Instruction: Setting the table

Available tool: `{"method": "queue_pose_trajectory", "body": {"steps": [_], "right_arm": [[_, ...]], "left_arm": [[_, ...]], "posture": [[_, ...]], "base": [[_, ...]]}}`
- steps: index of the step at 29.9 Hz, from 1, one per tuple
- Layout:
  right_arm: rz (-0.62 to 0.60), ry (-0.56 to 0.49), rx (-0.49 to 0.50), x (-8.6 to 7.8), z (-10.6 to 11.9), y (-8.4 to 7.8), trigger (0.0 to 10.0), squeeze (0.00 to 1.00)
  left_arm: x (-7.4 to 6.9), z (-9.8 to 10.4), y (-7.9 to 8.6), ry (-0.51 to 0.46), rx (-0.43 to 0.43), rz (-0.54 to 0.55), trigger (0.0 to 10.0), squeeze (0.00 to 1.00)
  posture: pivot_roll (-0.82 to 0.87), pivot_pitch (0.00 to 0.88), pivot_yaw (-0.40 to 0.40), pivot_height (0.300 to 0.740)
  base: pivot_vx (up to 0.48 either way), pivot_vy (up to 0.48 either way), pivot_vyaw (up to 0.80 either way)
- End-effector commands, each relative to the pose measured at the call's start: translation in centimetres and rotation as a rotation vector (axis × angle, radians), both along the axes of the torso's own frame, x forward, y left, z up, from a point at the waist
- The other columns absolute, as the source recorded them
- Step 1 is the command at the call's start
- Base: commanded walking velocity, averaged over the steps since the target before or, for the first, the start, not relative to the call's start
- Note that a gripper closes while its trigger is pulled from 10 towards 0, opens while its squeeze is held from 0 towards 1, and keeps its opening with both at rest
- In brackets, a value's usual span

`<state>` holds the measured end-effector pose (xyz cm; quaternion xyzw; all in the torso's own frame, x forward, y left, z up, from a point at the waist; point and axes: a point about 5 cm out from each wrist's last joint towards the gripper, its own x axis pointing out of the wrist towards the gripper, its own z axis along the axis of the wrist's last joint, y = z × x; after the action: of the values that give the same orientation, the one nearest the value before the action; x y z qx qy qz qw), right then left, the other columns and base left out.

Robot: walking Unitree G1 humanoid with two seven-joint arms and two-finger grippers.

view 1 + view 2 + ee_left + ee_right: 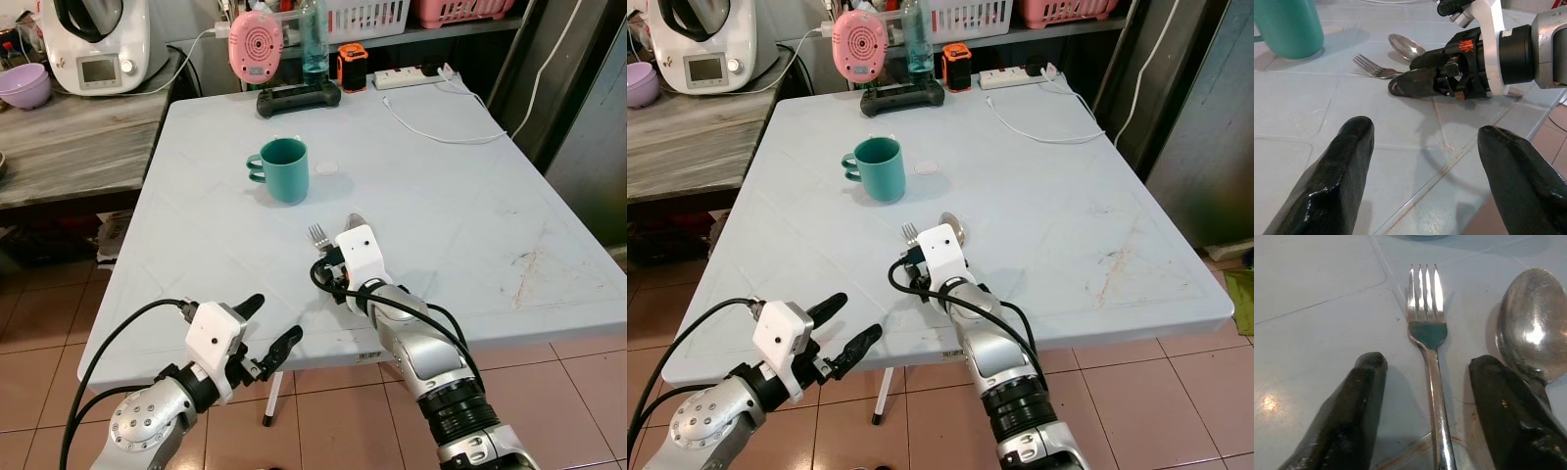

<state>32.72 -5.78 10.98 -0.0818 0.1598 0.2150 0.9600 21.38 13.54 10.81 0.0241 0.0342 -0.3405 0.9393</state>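
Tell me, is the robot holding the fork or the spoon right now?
Neither. The right tool is open, its fingers either side of the fork's handle without pinching it. The spoon lies beside it. The left tool is open and holds nothing.

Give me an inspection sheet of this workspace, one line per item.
Surface: pale table, scuffed and stained towards its right side.
Job's things: fork and spoon lie flat side by side near the front edge; green mug stands upright further back.
Clutter: small white disc beside the mug; black game controller, pink device, bottle along the far edge.
Grippers: right end effector is low over the table, fingers open either side of the fork handle; left end effector open, over the table near the front edge.
Cables: white cable trails across the far right corner from a power strip.
Surroundings: kitchen appliance and purple bowl on a side counter; tiled floor.
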Motion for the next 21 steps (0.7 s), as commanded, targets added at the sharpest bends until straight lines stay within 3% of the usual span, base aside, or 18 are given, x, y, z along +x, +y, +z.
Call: {"method": "queue_pose_trajectory", "body": {"steps": [1,21], "right_arm": [[0.000,0.100,-0.025,-0.58,-1.85,-0.12,0.0,0.00],[-0.020,0.148,-0.054,-0.58,-2.72,-0.88,0.0,0.00]], "left_arm": [[-0.14,-0.20,0.09,0.008,0.010,-0.006,10.0,0.00],[-0.21,-0.32,-0.01,0.011,0.003,-0.005,10.0,0.00]], "posture": [[-0.08,0.092,0.098,0.740],[-0.09,0.091,0.093,0.740]], "base": [[0.000,0.000,0.00],[0.000,0.000,0.00]]}}
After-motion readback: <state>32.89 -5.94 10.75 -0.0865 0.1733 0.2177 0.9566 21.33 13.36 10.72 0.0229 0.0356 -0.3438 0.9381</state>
